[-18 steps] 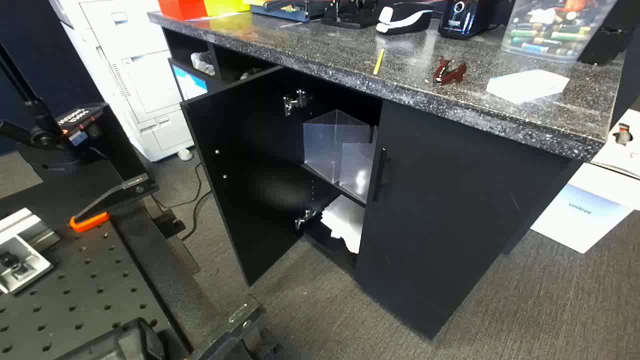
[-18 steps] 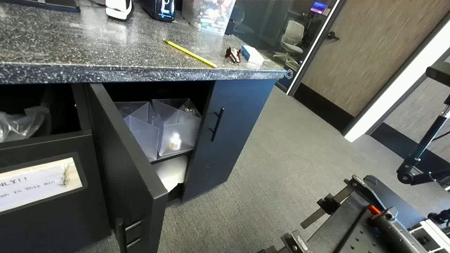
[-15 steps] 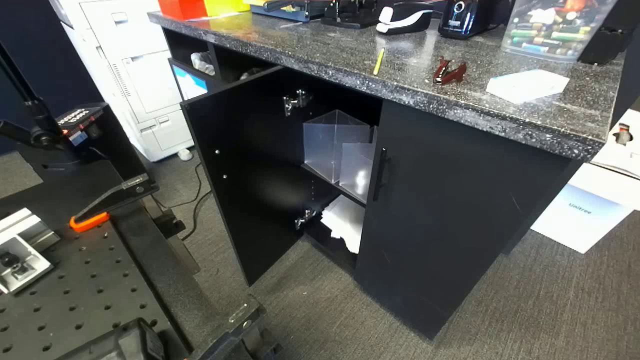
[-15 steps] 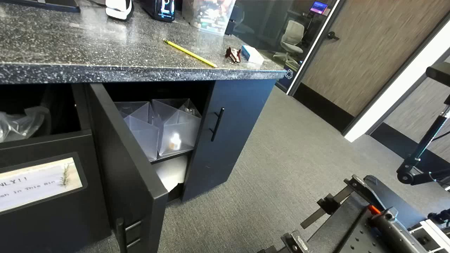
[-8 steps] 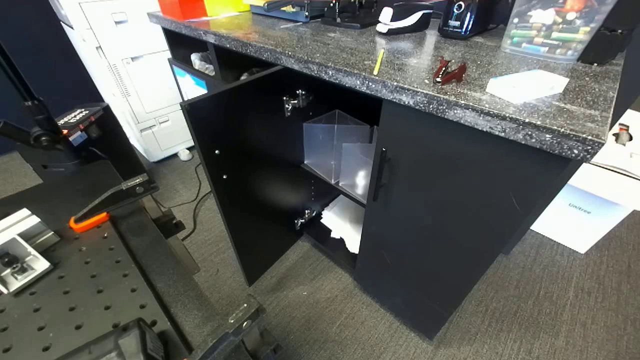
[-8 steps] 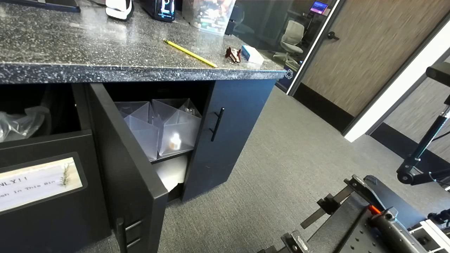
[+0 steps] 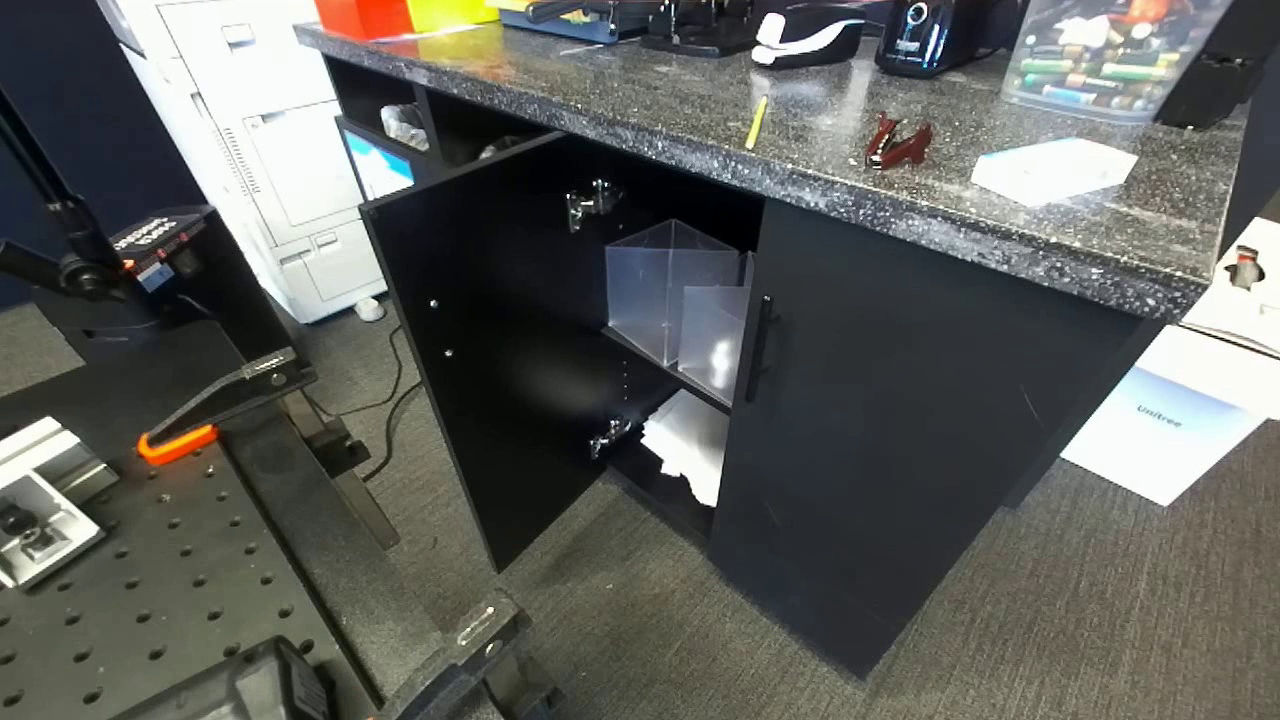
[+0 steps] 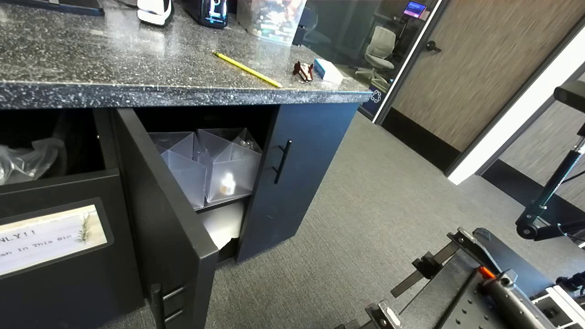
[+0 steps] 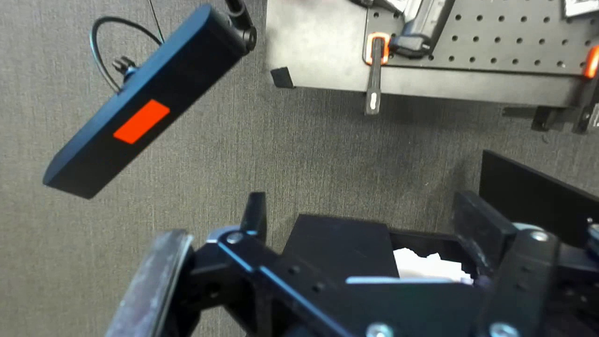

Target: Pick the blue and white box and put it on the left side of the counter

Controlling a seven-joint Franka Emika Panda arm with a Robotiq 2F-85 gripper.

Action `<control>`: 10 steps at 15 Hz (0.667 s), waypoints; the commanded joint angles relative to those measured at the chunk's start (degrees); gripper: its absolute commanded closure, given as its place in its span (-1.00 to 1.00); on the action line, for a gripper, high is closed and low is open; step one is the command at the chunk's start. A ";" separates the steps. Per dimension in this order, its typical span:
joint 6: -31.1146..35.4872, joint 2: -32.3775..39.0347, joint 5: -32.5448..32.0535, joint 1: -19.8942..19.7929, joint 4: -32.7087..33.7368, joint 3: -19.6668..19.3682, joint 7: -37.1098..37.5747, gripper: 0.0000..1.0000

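Note:
The blue and white box [image 7: 1055,172] lies flat on the counter [image 7: 640,90] near its right end, just right of a dark red staple remover. It also shows in an exterior view [image 8: 330,71] with its blue side turned to the left, near the counter end [image 8: 114,59]. My gripper shows only in the wrist view [image 9: 367,217]; its two fingers are wide apart with nothing between them. Behind the fingers are the floor, a black cabinet door and white papers. The box is not in the wrist view, and the arm is not in either exterior view.
The staple remover [image 7: 898,147] and a yellow pencil [image 8: 247,69] lie left of the box. A clear bin of batteries [image 7: 1100,65] and a stapler [image 7: 810,38] stand behind. A cabinet door [image 7: 480,330] hangs open. A black bar [image 9: 140,107] and workbench [image 9: 323,47] show in the wrist view.

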 commanded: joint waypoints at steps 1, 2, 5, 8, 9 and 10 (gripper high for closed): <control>1.56 14.74 4.19 0.34 13.36 -0.38 1.59 -1.00; 2.15 18.16 4.81 0.16 16.58 -0.22 1.86 -1.00; 3.16 28.51 6.52 -0.42 26.83 0.00 3.71 -1.00; 4.16 38.39 10.20 -1.01 36.91 0.26 5.59 -1.00; 4.50 41.73 11.28 -1.25 40.34 0.36 6.49 -1.00; 4.43 44.98 11.81 -1.48 43.71 0.38 7.07 -1.00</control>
